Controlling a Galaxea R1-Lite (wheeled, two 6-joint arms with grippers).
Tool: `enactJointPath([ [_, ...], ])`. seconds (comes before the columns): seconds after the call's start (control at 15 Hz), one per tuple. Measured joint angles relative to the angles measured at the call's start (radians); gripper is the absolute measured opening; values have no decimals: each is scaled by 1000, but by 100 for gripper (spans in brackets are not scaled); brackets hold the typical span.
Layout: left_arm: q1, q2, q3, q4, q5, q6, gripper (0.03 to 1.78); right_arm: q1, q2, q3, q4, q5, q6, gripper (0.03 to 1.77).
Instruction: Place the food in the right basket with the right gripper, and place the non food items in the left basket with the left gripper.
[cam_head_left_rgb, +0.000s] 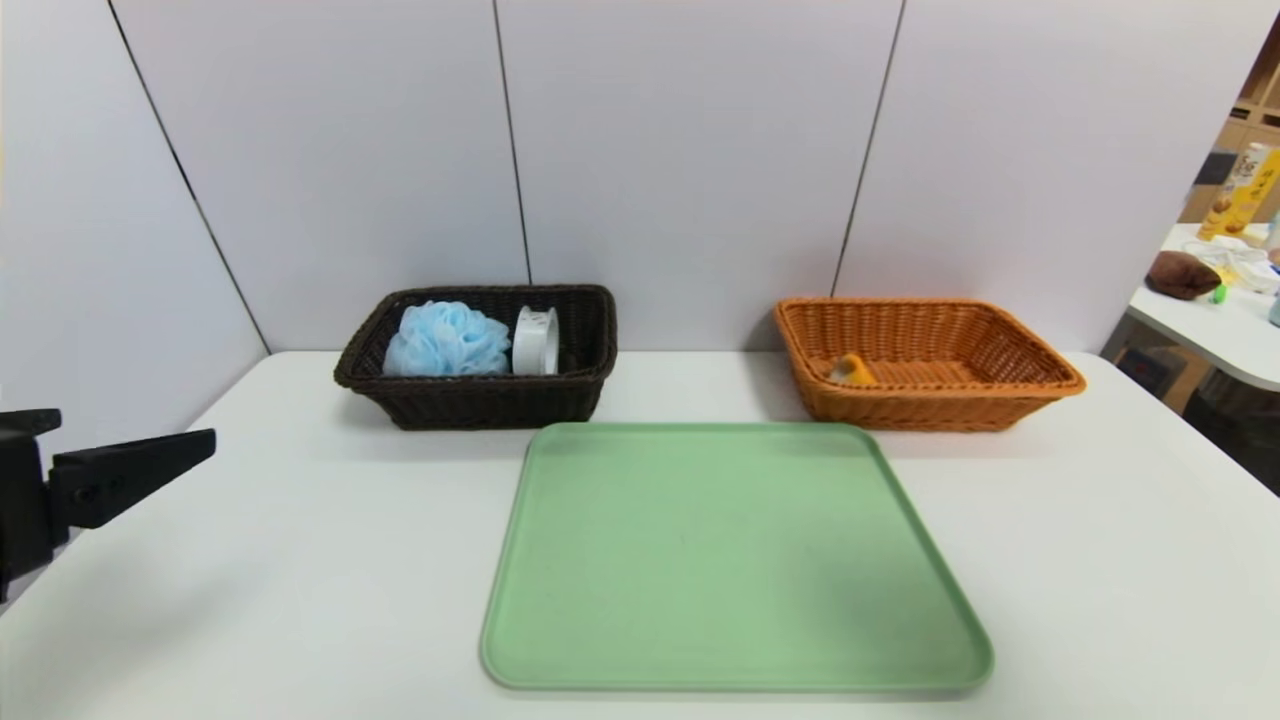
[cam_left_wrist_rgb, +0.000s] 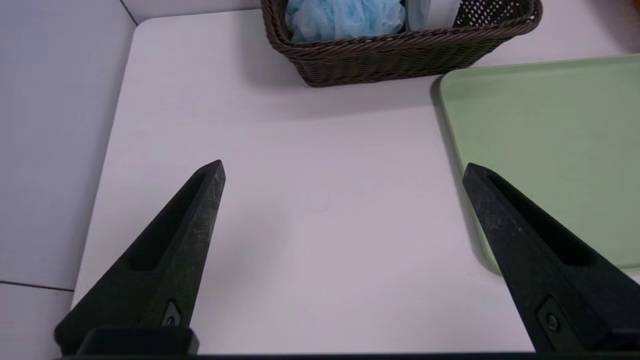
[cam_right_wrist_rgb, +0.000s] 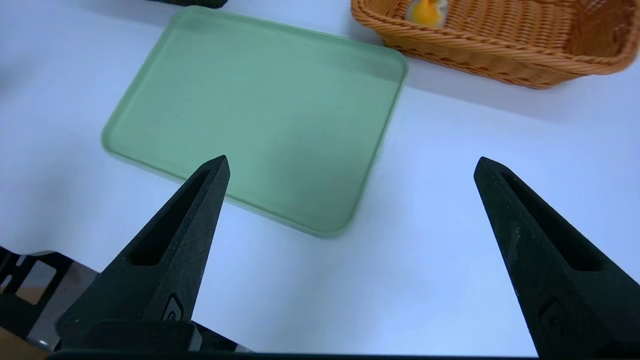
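Observation:
The dark brown left basket (cam_head_left_rgb: 480, 400) holds a blue mesh bath sponge (cam_head_left_rgb: 445, 340) and a white tape roll (cam_head_left_rgb: 536, 340); both show again in the left wrist view, sponge (cam_left_wrist_rgb: 345, 17) and roll (cam_left_wrist_rgb: 432, 12). The orange right basket (cam_head_left_rgb: 930, 405) holds a small yellow-orange food item (cam_head_left_rgb: 852, 370), also seen in the right wrist view (cam_right_wrist_rgb: 425, 10). My left gripper (cam_left_wrist_rgb: 342, 170) hovers open over bare table at the left edge, nothing between its fingers. My right gripper (cam_right_wrist_rgb: 352, 162) is open over the table near the tray's corner, out of the head view.
A green tray (cam_head_left_rgb: 735, 560) lies bare in the middle of the white table (cam_head_left_rgb: 1100, 560). Grey wall panels (cam_head_left_rgb: 690, 150) stand behind the baskets. A side table (cam_head_left_rgb: 1215, 320) with clutter is at the far right.

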Motion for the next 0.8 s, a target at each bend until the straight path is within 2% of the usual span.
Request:
enactJointPath([
  [0.2,94,-90,120,-73,-3,84,169,-27,-129,72,3,-70,-16,169],
  [0.4,156,-182,212,-136,-10,154,169,-74,-228,126,5,-76,-41,169],
  [0.8,220,-354,330,-137,-62,162,169,-125,-374,165,74,-75,-58,169],
])
